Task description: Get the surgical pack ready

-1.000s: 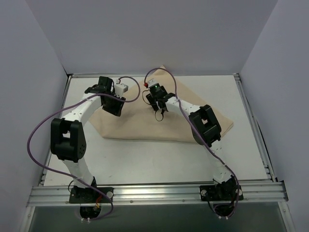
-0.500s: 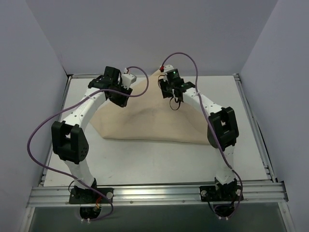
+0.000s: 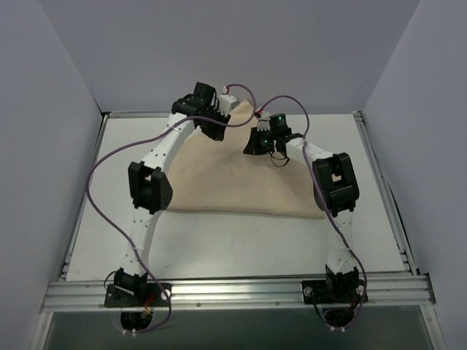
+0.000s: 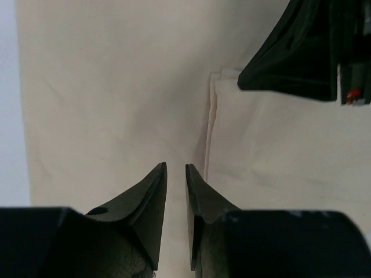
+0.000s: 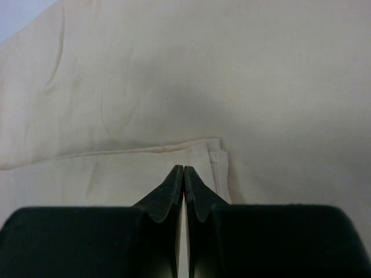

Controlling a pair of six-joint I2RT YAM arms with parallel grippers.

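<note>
Overhead, both arms reached to the far side of the white table (image 3: 219, 240), where the large beige cloth (image 3: 241, 186) lay spread and folded over on itself, filling the ground below and ahead of both sets of jaws. The left gripper (image 4: 175, 167) had its jaws released by only a narrow slit, with nothing caught in it (just pale fabric showing through the gap). Ahead of those jaws and a little to their right ran the hemmed edge of a folded flap of the cloth (image 4: 210, 121), ending in a squared corner farther ahead. The black body of the right gripper (image 5: 184, 168) hung beyond that corner, off to the right of the left jaws. The right jaws were clenched tip to tip, and the same flap corner (image 5: 215, 150) sat just ahead of them and slightly to their right. Whether any fabric was nipped between the tips could not be told.
</note>
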